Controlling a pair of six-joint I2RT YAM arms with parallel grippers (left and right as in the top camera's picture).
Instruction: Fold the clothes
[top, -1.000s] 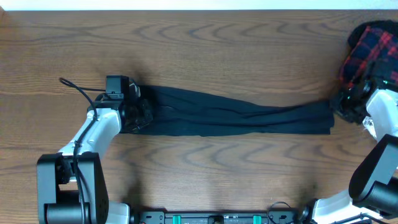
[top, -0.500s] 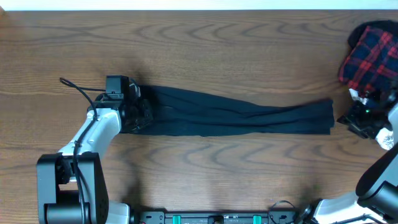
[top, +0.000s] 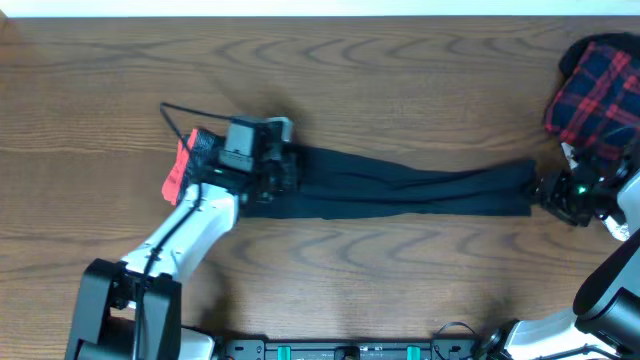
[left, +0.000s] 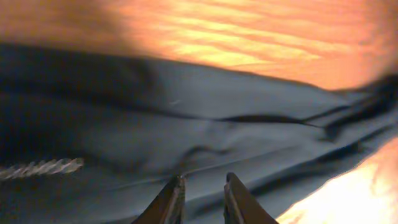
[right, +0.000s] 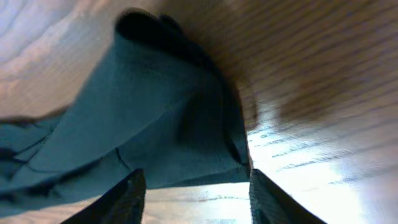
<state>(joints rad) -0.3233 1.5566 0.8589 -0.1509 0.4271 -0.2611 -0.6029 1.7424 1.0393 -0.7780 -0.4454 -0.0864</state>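
The black trousers (top: 420, 185) lie stretched left to right across the table. Their red-orange edged waistband (top: 178, 172) shows at the left end, behind my left wrist. My left gripper (top: 290, 172) hovers over the upper legs. In the left wrist view its jaws (left: 204, 186) stand a little apart over the dark fabric (left: 205, 106), with nothing pinched between them. My right gripper (top: 548, 190) sits at the leg ends. In the right wrist view it (right: 198, 186) is about half open, and the hem of the trousers (right: 155, 112) lies just ahead of its fingers.
A red-and-black plaid garment (top: 595, 85) is heaped at the far right, just behind the right arm. A pale braided cord (left: 40, 168) lies on the fabric to the left of the left fingers. Bare wooden tabletop (top: 330, 70) surrounds the trousers.
The left arm has swung right along the trousers, uncovering the red-orange waistband, and its jaws have parted slightly. The right gripper drew away, then came back to the leg ends, opening wider.
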